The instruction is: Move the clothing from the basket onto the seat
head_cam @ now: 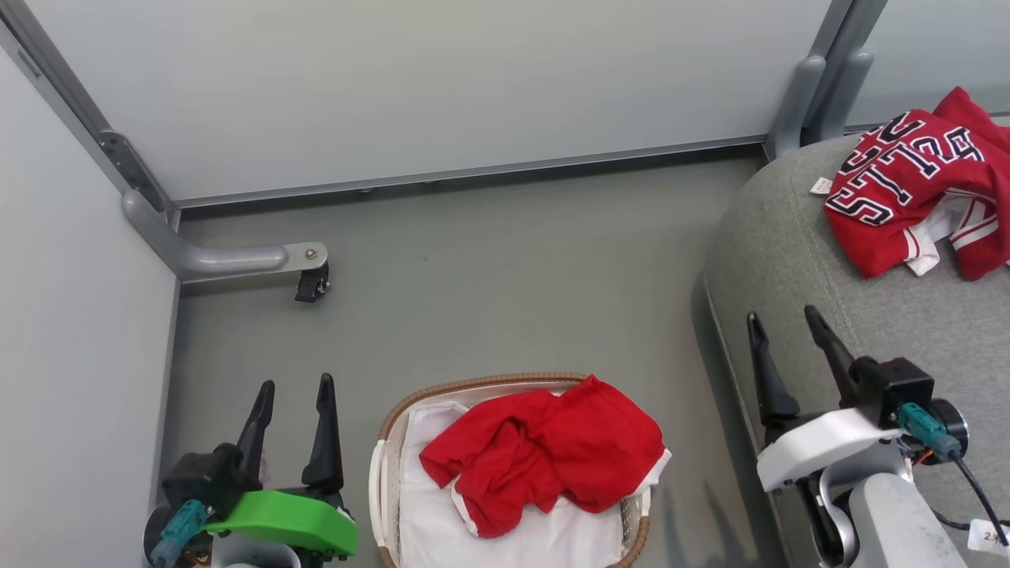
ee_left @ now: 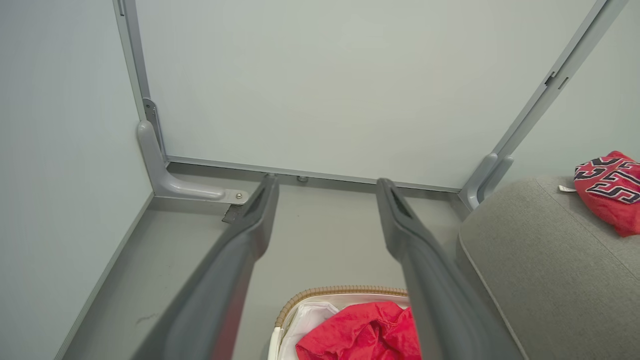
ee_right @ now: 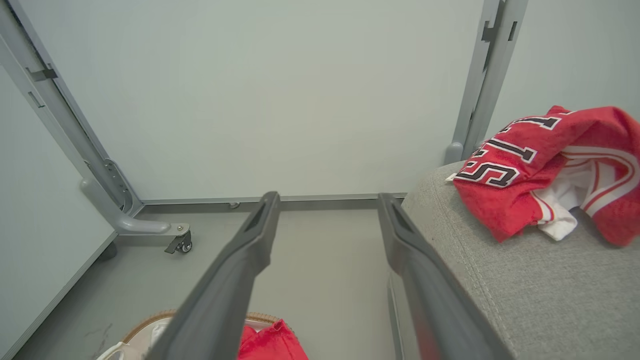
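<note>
- Both jaws gape empty: left beside the basket (head_cam: 473,384), right at the seat (head_cam: 789,252) edge.
- Plain red garment (head_cam: 544,457) lies heaped on the basket's liner (head_cam: 442,521), probably my next pickup.
- Lettered jersey (head_cam: 907,181) already rests on the seat.

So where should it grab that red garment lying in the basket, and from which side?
Probably the raised crease across the middle of the red garment, coming straight down from above. It lies crumpled on the liner, humped there, so the fold offers something to pinch, clear of the basket rim.
</note>
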`<state>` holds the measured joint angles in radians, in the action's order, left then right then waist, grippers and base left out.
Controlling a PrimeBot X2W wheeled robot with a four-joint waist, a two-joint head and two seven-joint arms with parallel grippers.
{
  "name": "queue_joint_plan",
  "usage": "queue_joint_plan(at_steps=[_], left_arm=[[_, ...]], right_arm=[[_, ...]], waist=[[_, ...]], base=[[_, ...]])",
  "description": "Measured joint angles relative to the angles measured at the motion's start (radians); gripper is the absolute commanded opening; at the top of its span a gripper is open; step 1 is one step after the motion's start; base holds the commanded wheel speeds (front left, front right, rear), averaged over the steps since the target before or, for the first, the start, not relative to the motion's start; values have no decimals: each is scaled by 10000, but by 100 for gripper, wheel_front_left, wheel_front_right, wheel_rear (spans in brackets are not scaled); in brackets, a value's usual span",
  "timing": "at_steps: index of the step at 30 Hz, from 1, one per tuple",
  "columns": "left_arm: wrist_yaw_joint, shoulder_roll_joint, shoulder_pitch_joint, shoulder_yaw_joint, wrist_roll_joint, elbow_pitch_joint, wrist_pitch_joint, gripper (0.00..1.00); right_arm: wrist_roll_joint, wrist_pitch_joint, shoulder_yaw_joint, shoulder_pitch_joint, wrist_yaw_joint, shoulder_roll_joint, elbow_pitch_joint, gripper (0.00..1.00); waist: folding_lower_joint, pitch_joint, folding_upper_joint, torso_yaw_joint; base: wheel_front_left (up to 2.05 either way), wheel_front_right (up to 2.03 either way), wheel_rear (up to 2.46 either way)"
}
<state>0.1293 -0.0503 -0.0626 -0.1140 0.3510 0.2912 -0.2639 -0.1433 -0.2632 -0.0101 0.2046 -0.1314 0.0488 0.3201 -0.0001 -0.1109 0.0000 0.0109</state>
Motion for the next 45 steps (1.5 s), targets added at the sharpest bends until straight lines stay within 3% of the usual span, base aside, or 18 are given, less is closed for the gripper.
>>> queue_joint_plan(at_steps=[30, 38, 45], left_arm=[[0, 4, 103, -347, -13, 226, 0, 100], [0, 8, -56, -871, -343, 474, 0, 100], [0, -23, -1315, -1804, -646, 1346, 0, 100]], right_arm=[[-130, 0, 261, -303, 0, -2, 155, 100], [-71, 0, 205, -291, 0, -2, -23, 100], [115, 0, 161, 187, 0, 0, -268, 100]], waist=[[1, 222, 0, -56], [1, -72, 0, -101], [1, -709, 0, -216]], base=[[0, 0, 0], [0, 0, 0], [0, 0, 0]])
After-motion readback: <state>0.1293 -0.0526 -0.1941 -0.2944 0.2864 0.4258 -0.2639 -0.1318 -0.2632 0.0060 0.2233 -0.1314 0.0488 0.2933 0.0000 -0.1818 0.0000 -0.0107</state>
